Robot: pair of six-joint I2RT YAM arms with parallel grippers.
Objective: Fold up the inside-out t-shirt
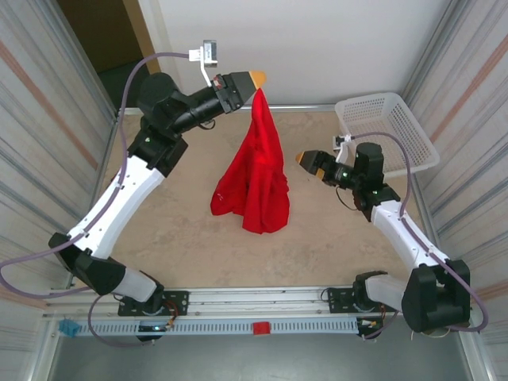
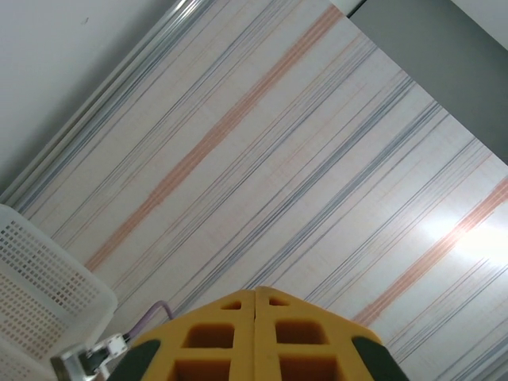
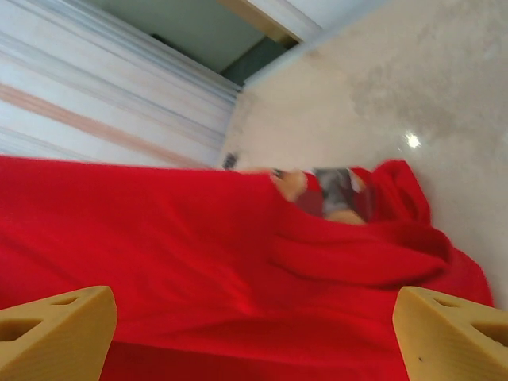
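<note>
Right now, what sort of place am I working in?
Probably a robot test cell: striped panels box in the table, a metal rail carries both arm bases, a basket sits far right.

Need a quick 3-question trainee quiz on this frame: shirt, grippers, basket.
1. True or false: the left gripper holds the t-shirt up by one end, with its lower part bunched on the table.
2. Pick one. The right gripper is: A) shut on the t-shirt; B) open, next to the t-shirt; C) shut and empty.
3. Fill in: the white mesh basket stands at the table's far ___ corner, seen from the robot.

Key: 1 true; 2 B; 3 right.
</note>
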